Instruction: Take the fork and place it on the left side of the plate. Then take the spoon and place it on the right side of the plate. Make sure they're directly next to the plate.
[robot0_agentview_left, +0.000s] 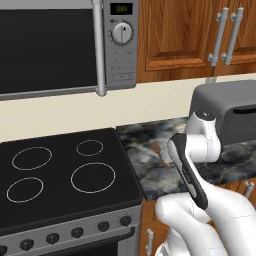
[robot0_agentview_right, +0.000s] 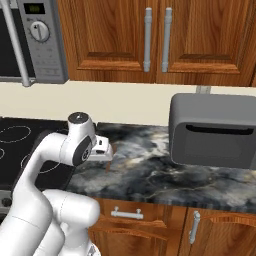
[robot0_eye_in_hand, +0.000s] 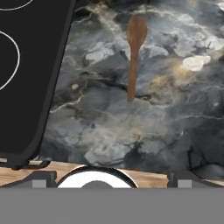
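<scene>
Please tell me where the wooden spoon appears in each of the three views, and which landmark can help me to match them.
Left base view: spoon on the marble counter, just left of the arm, partly hidden.
Right base view: a brown sliver below the wrist.
Hand view: spoon top centre, bowl uppermost.
Shared landmark: the black stove edge left of it.

Brown wooden spoon flat on the dark marbled counter, beside the stovetop.

The spoon is showing brown, matt wood. The counter is presenting dark, mottled, polished-looking stone. The stovetop is appearing black, smooth and glassy. The cabinet doors are displaying grained, varnished wood with metal handles.
</scene>
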